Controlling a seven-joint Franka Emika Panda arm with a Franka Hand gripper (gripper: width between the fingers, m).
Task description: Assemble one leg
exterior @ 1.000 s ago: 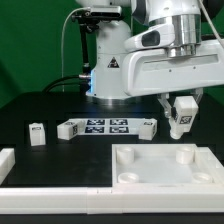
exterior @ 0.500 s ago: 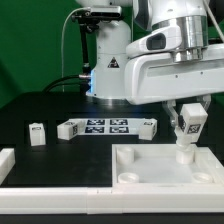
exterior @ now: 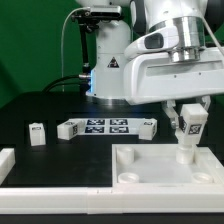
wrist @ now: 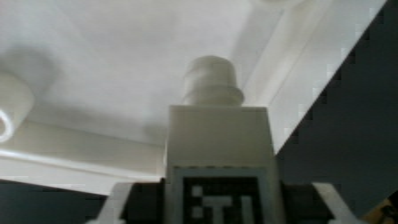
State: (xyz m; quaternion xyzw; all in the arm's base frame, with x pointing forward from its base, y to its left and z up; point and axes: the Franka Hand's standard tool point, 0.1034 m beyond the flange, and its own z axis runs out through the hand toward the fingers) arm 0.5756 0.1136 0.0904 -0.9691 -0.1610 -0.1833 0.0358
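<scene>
My gripper (exterior: 188, 118) is shut on a small white leg (exterior: 188, 127) with a black-and-white tag. It holds the leg tilted over the far right corner of the large white square panel (exterior: 150, 165), peg end down at a corner socket. In the wrist view the leg (wrist: 217, 135) fills the middle, its round peg tip against the white panel (wrist: 107, 70), the tag between my dark fingers (wrist: 139, 200). Whether the peg is seated in the socket I cannot tell. A second small leg (exterior: 37, 133) stands on the black table at the exterior view's left.
The marker board (exterior: 105, 127) lies on the table behind the panel. A long white border rail (exterior: 40, 176) runs along the front, with a white block (exterior: 5, 160) at its left end. The robot base (exterior: 108, 70) stands at the back.
One second ago the leg hung tilted above the panel's far right corner. It has moved sideways and is still tilted over the corner socket. In the last half second it has barely moved.
</scene>
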